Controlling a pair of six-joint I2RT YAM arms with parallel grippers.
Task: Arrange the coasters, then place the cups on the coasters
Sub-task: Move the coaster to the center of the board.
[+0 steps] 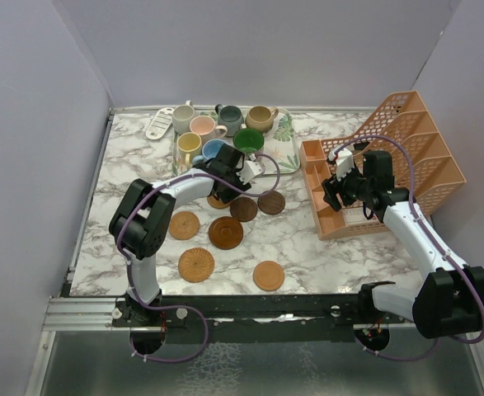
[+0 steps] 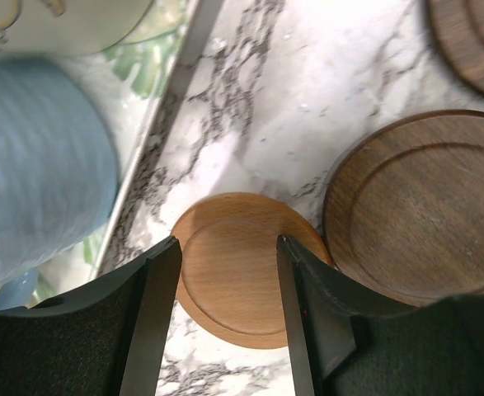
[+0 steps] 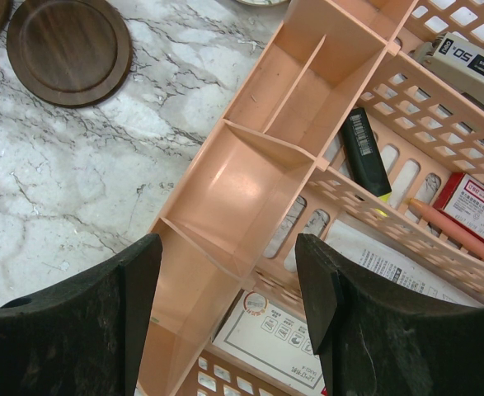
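Observation:
Several round coasters lie on the marble in front of the tray: a woven one, tan ones and dark ones. My left gripper hangs open just above a light wood coaster, one finger over each side of it. A dark coaster lies right beside it. The cups, among them the light blue cup and the green one, stand on the tray. My right gripper is open and empty over the orange rack.
The leaf-patterned tray sits at the back centre, its edge close behind my left fingers. The orange mesh rack holds pens and boxes at the right. A white remote-like object lies at the back left. Walls close in three sides.

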